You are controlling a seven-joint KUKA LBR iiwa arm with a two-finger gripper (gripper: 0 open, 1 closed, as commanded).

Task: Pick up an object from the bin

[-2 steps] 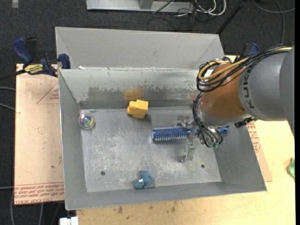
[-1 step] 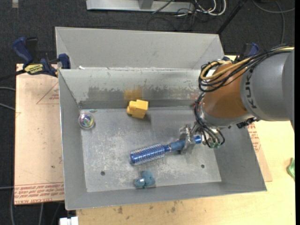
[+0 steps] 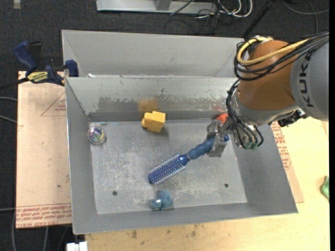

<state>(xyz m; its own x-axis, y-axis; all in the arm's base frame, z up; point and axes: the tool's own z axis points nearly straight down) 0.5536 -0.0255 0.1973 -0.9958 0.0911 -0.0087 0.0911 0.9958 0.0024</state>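
Claw (image 3: 216, 141) of KUKA-marked arm (image 3: 272, 82) at hairbrush (image 3: 168, 169)

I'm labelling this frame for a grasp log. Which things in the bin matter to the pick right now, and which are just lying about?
In play:
- end effector, at the handle end of the brush
- blue brush, mid-bin, lying aslant

Lying about:
- yellow block, by the back wall
- shiny ball, far left
- small blue lump, near the front wall

Robot lab: KUKA arm (image 3: 272, 82), metal bin (image 3: 157, 56), floor cables (image 3: 230, 1).
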